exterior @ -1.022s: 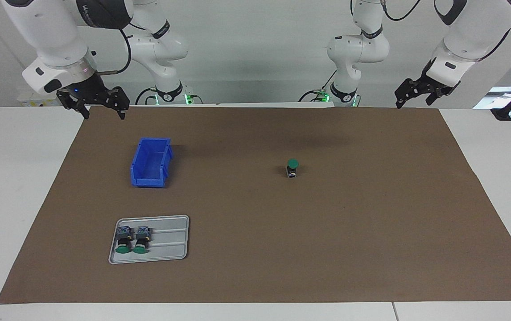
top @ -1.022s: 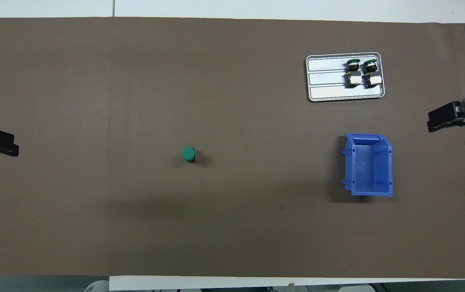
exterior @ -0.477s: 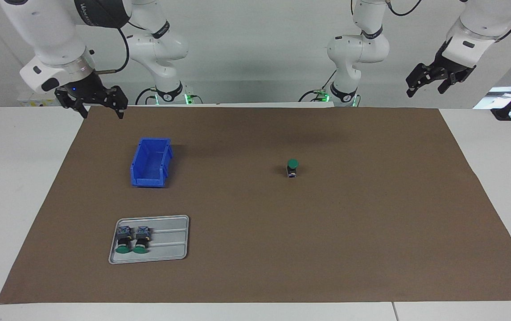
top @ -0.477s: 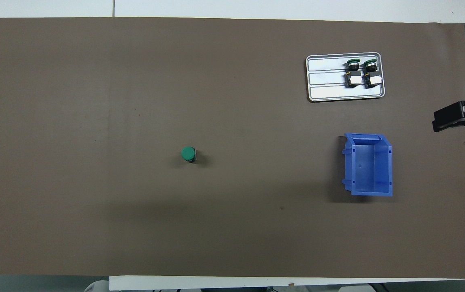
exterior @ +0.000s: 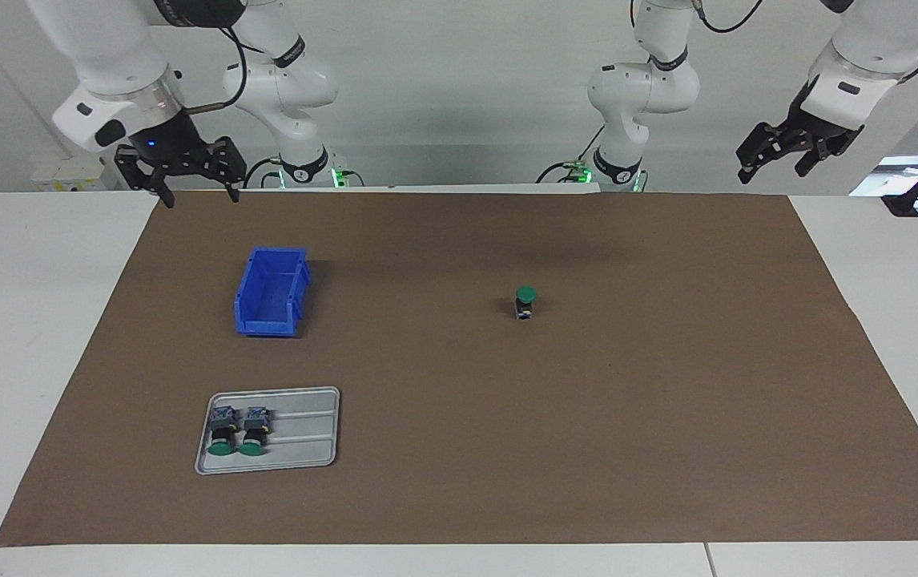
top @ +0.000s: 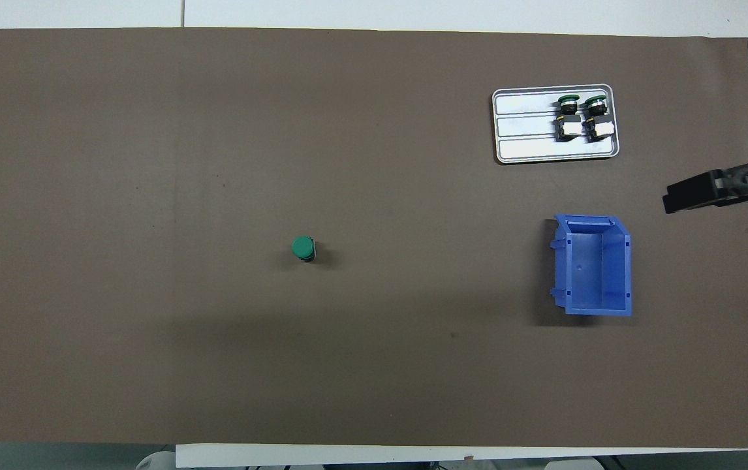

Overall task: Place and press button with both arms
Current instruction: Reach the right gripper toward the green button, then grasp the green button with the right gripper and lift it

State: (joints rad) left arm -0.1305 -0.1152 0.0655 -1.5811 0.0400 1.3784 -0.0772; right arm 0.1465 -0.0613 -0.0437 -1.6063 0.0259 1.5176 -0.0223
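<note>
Standing upright on the brown mat (exterior: pixel 667 417), green cap up, the button (exterior: pixel 525 302) sits alone near the table's middle, somewhat toward the left arm's end and well apart from everything else. Nothing touches it.

Toward the right arm's end: a blue bin (exterior: pixel 271 291), empty as far as the overhead view shows, and, farther from the robots, a grey tray (exterior: pixel 299 437) holding two more buttons (exterior: pixel 236 430) lying on their sides, side by side at one end of it.

Left gripper (exterior: pixel 775 154): raised, over the middle of the mat's edge at its own end, fingers spread wide, nothing between them. Right gripper (exterior: pixel 184 172): raised over the mat's edge at its own end, near the bin, fingers also spread wide and empty.

Judgement on progress: the placing part looks done for this one button, since it stands free on the mat with both grippers off it. Whether it has been pressed cannot be read from the cap. Two buttons remain in the tray; if they are also to be placed and pressed, most of the work is left. The bin's role is unclear.
</note>
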